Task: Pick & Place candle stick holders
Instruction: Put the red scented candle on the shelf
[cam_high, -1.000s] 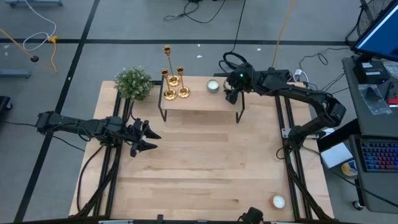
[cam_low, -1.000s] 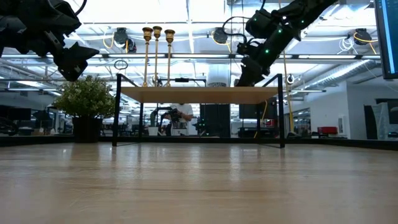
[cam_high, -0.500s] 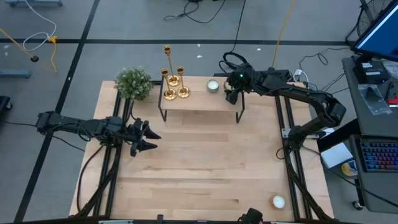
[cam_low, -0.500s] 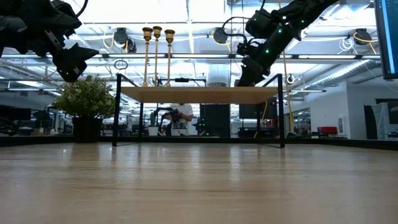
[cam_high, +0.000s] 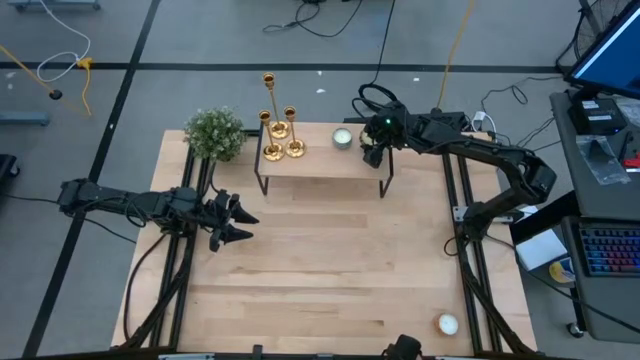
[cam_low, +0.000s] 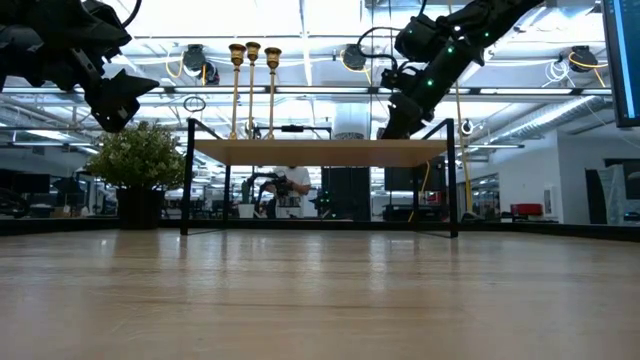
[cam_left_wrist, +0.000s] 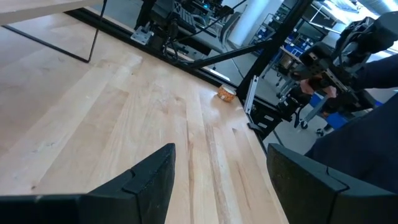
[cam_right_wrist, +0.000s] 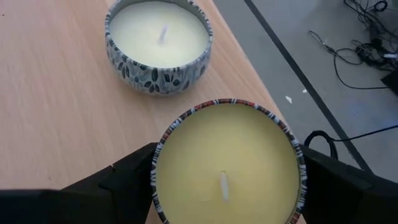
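Three gold candle stick holders (cam_high: 280, 135) stand on their round bases at the left end of a small raised wooden shelf (cam_high: 320, 165); they also show in the low view (cam_low: 252, 90). My right gripper (cam_high: 372, 152) is over the shelf's right end, shut on a yellow candle in a patterned tin (cam_right_wrist: 227, 165). A white candle in a tin (cam_right_wrist: 158, 43) stands on the shelf just beyond it. My left gripper (cam_high: 236, 220) hangs open and empty above the table's left part, far from the holders. My right gripper has the yellow candle tin between its two fingers (cam_right_wrist: 134, 180), one on each side of the round wall (cam_right_wrist: 163, 186). The fingers come from above, slanting down. The tin sits upright; whether its bottom rests on the shelf I cannot tell.
A potted green plant (cam_high: 215, 133) stands at the table's far left, beside the shelf. A small white round thing (cam_high: 447, 323) lies near the front right corner. The shelf stands on thin black legs (cam_low: 188, 175). A person (cam_low: 290, 185) shows in the room behind.
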